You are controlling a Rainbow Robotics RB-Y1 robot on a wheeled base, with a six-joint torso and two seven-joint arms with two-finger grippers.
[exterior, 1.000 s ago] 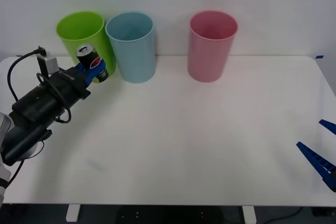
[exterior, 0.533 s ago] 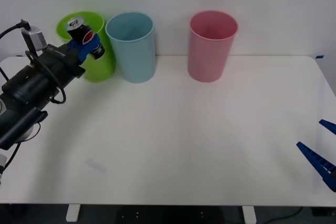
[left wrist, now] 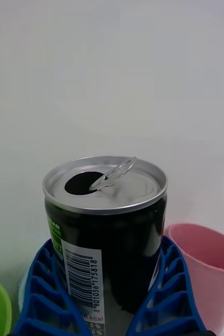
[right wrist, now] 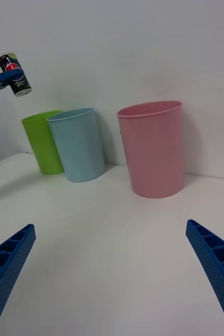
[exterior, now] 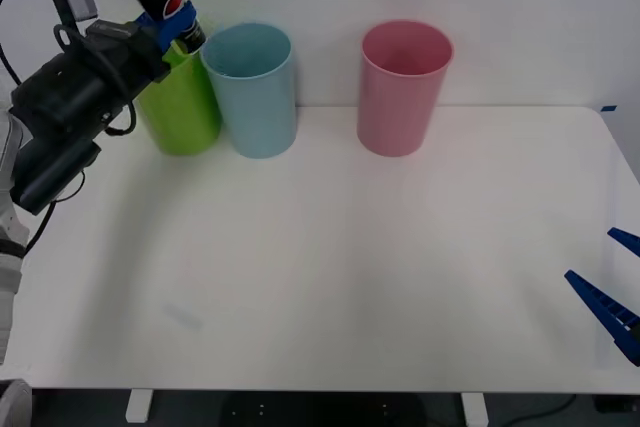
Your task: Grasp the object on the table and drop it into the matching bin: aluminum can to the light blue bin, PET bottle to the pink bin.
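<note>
A wide white table (exterior: pixel 330 277) stood against a plain pale wall, bearing a lime green bin (exterior: pixel 183 107), the light blue bin (exterior: pixel 252 89) just beside it, and the pink bin (exterior: pixel 402 86) farther along. The aluminum can (exterior: pixel 168 9), black with a red-blue round logo, carried a barcode reading 8 801056 175818 and "kcal". The left gripper (exterior: pixel 172 21), raised on its angled arm, was clamped around the can above the green bin's rim. The right gripper (exterior: pixel 612 292) waited low, well apart from the light blue bin, jaws spread.

The front camera looks down across the table (exterior: pixel 330 247). The right wrist camera sits low, facing the pink bin (right wrist: pixel 152 149). The left wrist camera presses close to the can (left wrist: pixel 105 231), with that bin behind.
</note>
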